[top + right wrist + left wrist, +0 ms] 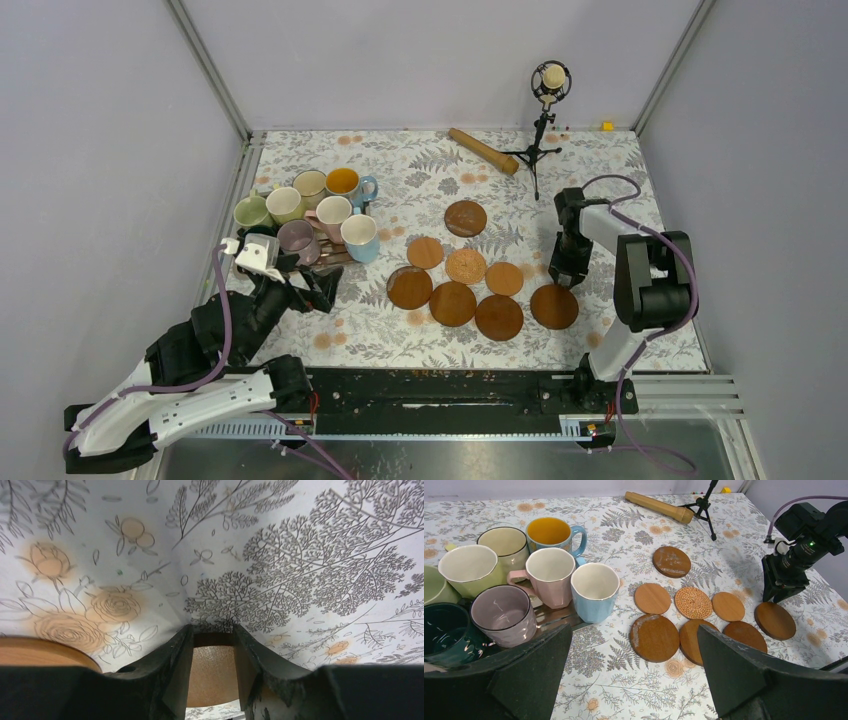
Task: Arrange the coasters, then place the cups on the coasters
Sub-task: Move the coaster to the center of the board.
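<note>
coasters: looked like matt brown wood, some scuffed pale
woven coaster: was rattan-like, rough
cups: were glossy glazed ceramic
table: wore a matt floral print

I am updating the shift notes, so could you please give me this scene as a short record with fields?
coasters: eight, grouped mid-table, none carrying a cup
mugs: eight, clustered at the left, all off the coasters
right end effector: closed on the rim of the rightmost dark coaster
left end effector: open, empty, near the mugs
far edge: wooden cylinder, microphone stand
</note>
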`<state>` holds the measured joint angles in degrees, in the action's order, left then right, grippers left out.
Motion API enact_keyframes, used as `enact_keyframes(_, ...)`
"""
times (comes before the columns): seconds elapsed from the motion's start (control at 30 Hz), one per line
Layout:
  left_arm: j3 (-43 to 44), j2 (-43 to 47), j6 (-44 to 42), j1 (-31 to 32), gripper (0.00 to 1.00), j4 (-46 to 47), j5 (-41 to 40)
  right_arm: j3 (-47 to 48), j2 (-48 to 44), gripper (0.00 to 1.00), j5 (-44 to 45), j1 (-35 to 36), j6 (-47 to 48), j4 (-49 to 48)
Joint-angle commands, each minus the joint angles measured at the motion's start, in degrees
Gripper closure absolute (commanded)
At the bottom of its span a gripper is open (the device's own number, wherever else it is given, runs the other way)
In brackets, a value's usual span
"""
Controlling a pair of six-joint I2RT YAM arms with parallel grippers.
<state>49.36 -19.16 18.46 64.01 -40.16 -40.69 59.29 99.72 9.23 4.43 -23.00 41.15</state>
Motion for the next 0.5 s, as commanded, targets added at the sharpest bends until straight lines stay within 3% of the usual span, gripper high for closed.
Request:
enact_keyframes(0.0, -0.14, 0.43, 0.0, -0.13, 0.01, 2.5, 0.69, -1.71, -3.1, 0.58, 1.12, 2.0, 2.75, 2.6)
enact_keyframes(0.47, -0.13, 0.35, 0.04, -0.11, 0.02, 2.55, 0.78, -6.61, -6.32, 0.59, -0.95, 4.14, 0.53, 3.87)
